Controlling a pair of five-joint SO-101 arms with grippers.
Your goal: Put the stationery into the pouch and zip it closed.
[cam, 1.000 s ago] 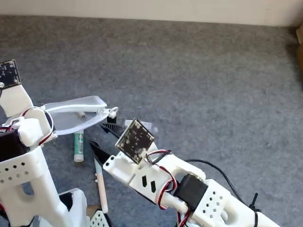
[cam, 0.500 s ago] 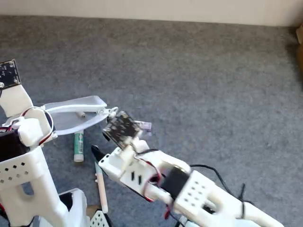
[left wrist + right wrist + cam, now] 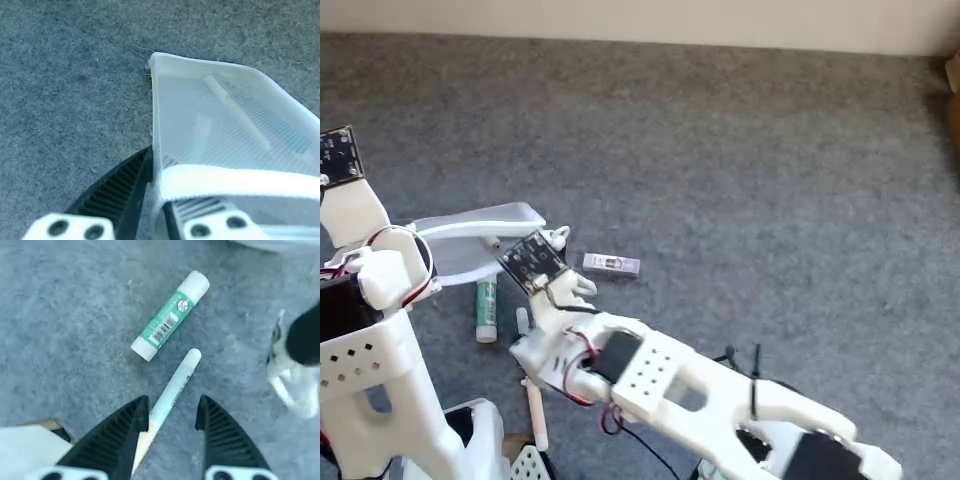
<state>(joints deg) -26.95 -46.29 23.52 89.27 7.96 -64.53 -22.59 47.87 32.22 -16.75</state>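
The left gripper (image 3: 157,196) has its jaws pinching one edge of the pouch (image 3: 220,125), a thin see-through mesh bag. It looks soft and floppy, so it will probably sag and shift unless it is held this way.

The right gripper (image 3: 172,405) hangs with its jaws spread to either side of the pen (image 3: 172,385), not touching it. The pen lies flat on the carpet (image 3: 60,315), near the pouch. The glue stick (image 3: 170,322) lies between the pen and the pouch.

Both items look light, stiff and smooth, and both are round, so they are apt to roll or squirt out of a poor pinch. The pen is best taken across its barrel near the middle, squarely, so that it does not tip. A small labelled stick (image 3: 611,264) lies just beyond the pouch's zip end.
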